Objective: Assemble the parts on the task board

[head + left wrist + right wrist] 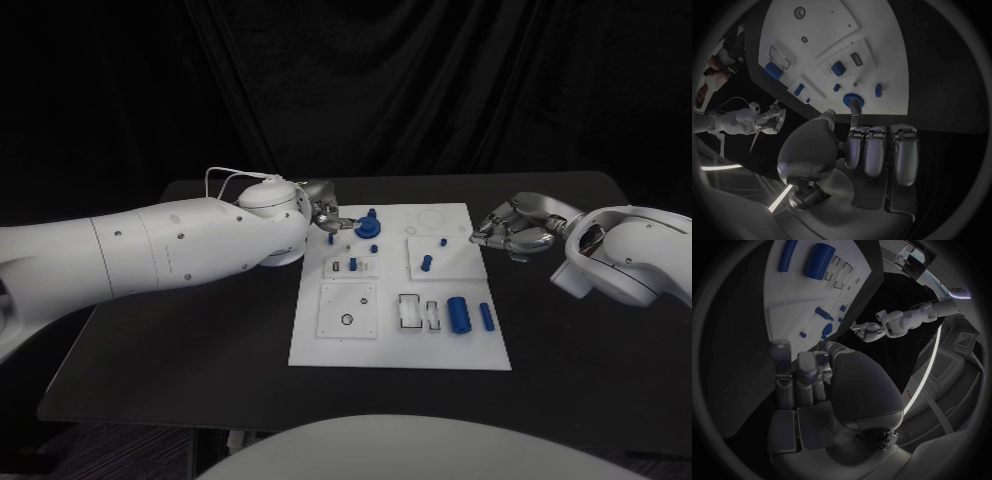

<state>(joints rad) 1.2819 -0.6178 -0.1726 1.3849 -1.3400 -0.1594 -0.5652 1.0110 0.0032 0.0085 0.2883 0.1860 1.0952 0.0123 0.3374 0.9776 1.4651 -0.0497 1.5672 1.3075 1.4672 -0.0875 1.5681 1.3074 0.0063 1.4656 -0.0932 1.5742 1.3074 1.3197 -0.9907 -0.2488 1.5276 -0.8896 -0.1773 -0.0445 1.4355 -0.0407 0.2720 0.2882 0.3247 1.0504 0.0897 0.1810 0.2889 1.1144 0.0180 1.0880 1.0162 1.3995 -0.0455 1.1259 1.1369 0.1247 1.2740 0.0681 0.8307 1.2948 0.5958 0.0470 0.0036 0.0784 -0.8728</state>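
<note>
Lying flat in the middle of the black table (pixel 216 380): the white task board (pixel 329 345), a long rectangular plate divided into raised square panels with cut-out slots, a round hole (pixel 346 319) in the near-left panel and a faint ring outline (pixel 431 218) at the far right. Scattered over it, small blue parts: a round, knob-like piece (pixel 368 227) at the far left corner, a stubby peg (pixel 352 265) on the left middle panel, an upright peg (pixel 427 264) on the right middle panel, a thick cylinder (pixel 459 314) and a slimmer rod (pixel 486 317) lying side by side near the right edge. Beside the cylinder, two narrow rectangular frames (pixel 411 311) set in white. No readable writing on the board or parts.

At the far left corner, the left hand (pixel 326 220), one finger (pixel 856 107) stretched forward and its tip in the air above the round blue knob (pixel 851 98); remaining fingers (pixel 877 150) curled in side by side, nothing held in them. Behind it, the bulky white left arm (pixel 159 250), with a thin white cable loop (pixel 231 175) over the wrist.

Off the board's right edge, over bare table, the right hand (pixel 508 230), fingers (pixel 795 377) curled loosely inward and empty. In the right wrist view, a short white printed mark (pixel 957 289) at the rim, too small to read.
</note>
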